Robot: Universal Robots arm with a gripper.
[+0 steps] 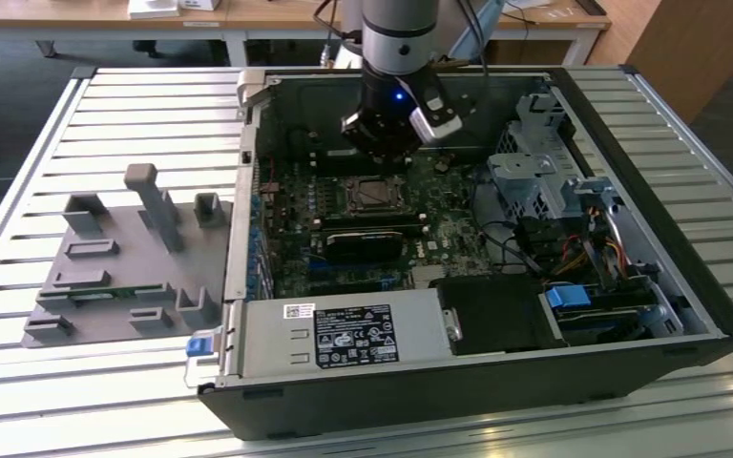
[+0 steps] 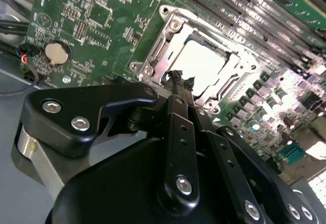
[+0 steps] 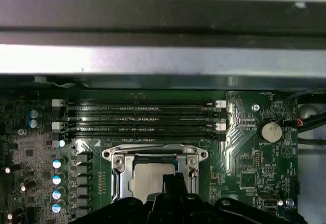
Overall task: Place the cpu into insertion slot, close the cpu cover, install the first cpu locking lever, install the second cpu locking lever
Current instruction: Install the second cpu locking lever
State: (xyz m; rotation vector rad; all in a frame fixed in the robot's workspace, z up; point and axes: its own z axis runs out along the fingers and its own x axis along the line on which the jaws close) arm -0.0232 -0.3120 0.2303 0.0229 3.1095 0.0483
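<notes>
The cpu (image 2: 201, 61) (image 3: 145, 177) lies flat in the insertion slot (image 1: 373, 195) on the green motherboard, its silver-grey top showing. The silvery cpu cover (image 2: 235, 63) (image 3: 118, 172) lies down around it, framing the chip in its window. My gripper (image 2: 182, 77) (image 3: 173, 180) (image 1: 387, 156) hangs just above the socket's edge, its two black fingers pressed together with nothing between them. In both wrist views the fingertips overlap the edge of the cover. How the locking levers stand is not clear.
Memory slots (image 3: 142, 117) run beside the socket, and a coin battery (image 3: 270, 131) sits close by. A long black block (image 1: 364, 243), the grey power supply (image 1: 341, 334) and a drive cage (image 1: 533, 176) crowd the case. A grey fixture (image 1: 125, 258) stands outside on the slatted table.
</notes>
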